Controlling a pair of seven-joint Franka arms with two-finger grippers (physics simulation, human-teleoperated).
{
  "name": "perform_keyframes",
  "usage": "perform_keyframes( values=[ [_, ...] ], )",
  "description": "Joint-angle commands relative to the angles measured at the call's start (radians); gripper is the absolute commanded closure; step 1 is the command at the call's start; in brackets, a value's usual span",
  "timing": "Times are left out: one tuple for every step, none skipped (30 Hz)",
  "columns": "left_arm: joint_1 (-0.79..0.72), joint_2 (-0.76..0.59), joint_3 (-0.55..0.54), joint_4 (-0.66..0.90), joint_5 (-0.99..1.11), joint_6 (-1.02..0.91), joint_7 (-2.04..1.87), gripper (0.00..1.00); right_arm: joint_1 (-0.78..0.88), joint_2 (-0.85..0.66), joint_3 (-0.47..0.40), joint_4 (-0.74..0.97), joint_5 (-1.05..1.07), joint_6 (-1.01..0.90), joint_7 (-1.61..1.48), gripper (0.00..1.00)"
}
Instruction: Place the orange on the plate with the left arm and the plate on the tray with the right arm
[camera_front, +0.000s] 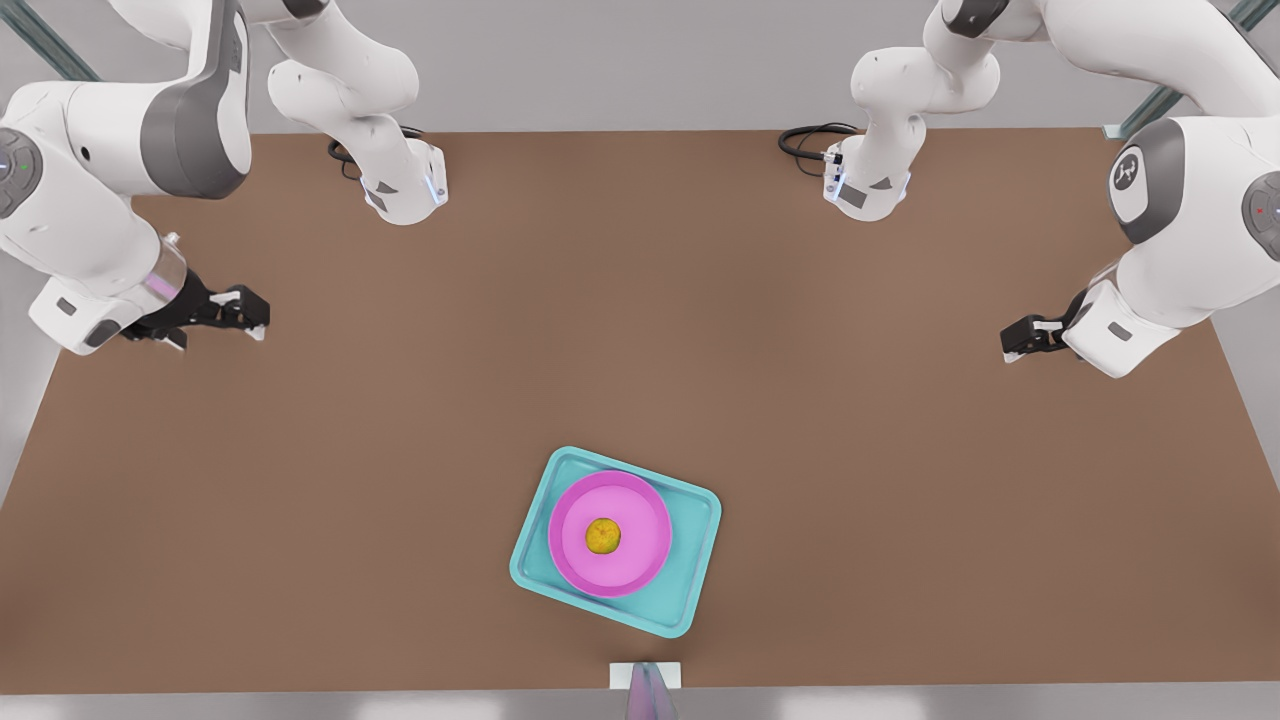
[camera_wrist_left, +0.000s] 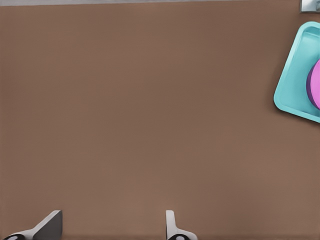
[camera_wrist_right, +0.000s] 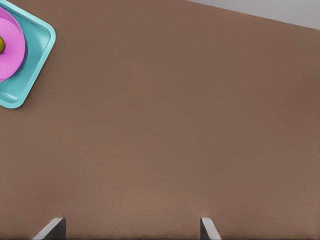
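Observation:
The orange (camera_front: 602, 535) lies in the middle of the pink plate (camera_front: 640, 520), and the plate rests inside the teal tray (camera_front: 690, 560) near the table's front edge. My left gripper (camera_front: 1010, 340) hovers at the front view's right, far from the tray, open and empty. My right gripper (camera_front: 255, 310) hovers at the front view's left, also open and empty. In the left wrist view the left gripper (camera_wrist_left: 110, 227) has bare table between its fingers, with the tray (camera_wrist_left: 295, 75) and plate (camera_wrist_left: 315, 82) at the edge. The right wrist view shows the right gripper (camera_wrist_right: 130, 229), tray (camera_wrist_right: 40, 45), plate (camera_wrist_right: 12, 50) and orange (camera_wrist_right: 1, 44).
The brown table (camera_front: 640, 330) spreads wide between the grippers and the tray. Both arm bases (camera_front: 400, 190) (camera_front: 865, 185) stand at the back edge with black cables beside them. A small white marker (camera_front: 645, 676) sits at the front edge, just in front of the tray.

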Motion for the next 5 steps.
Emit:
perform_keyframes(
  values=[
    [0.000, -0.001, 0.000, -0.001, 0.000, -0.003, -0.003, 0.00, -0.001, -0.010, 0.001, -0.003, -0.011, -0.055, -0.069, 0.00],
    [0.000, -0.001, 0.000, 0.001, 0.000, -0.003, -0.003, 0.00, -0.001, -0.012, 0.001, -0.003, -0.011, -0.055, -0.069, 0.00],
    [0.002, -0.001, 0.000, 0.001, 0.001, -0.002, -0.003, 0.00, -0.002, -0.013, 0.001, -0.003, -0.011, -0.053, -0.070, 0.00],
    [0.002, 0.000, 0.001, -0.004, 0.001, -0.003, -0.003, 0.00, -0.010, -0.018, 0.001, -0.003, -0.011, -0.053, -0.070, 0.00],
    [0.000, 0.008, 0.001, -0.002, 0.000, -0.003, -0.002, 0.00, -0.010, -0.019, 0.001, -0.003, -0.011, -0.055, -0.069, 0.00]
  ],
)
